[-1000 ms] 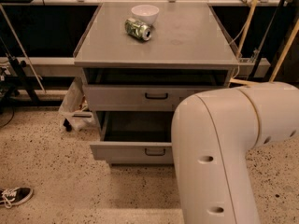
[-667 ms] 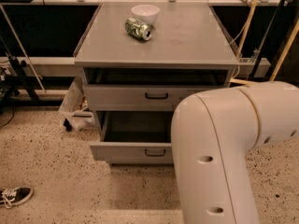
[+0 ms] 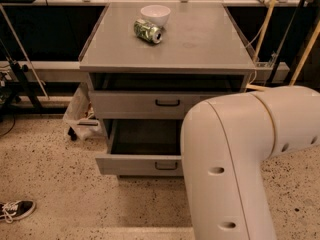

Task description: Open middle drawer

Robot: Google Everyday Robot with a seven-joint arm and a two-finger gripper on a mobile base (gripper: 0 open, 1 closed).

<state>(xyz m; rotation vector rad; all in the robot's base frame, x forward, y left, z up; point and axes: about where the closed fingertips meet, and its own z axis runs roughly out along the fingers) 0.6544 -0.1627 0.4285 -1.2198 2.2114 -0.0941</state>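
While the robot's pale arm (image 3: 230, 159) fills the lower right of the camera view, its gripper lies outside the frame, clenched, and whether it is grasping anything cannot be told. The middle drawer (image 3: 135, 165) stands pulled well out from the grey cabinet (image 3: 165, 70), with its dark interior showing behind the flat front. Its small black bar handle (image 3: 166, 165) sits just left of the arm, with nothing on it. The drawer's right end is hidden behind the arm's thick elbow, and how the drawer lies relative to the unseen gripper cannot be judged.

Above it, the upper drawer (image 3: 130, 104) sits out only slightly, a dark gap showing between its front and the worktop (image 3: 200, 39). Its right end is also covered by the arm.

On the worktop, a white bowl (image 3: 155, 14) sits near the back edge, left of centre. A green can (image 3: 148, 31) lies on its side just in front of the bowl. A black-and-white shoe (image 3: 16, 210) rests on the speckled floor (image 3: 50, 154) at the lower left, well apart from the cabinet.
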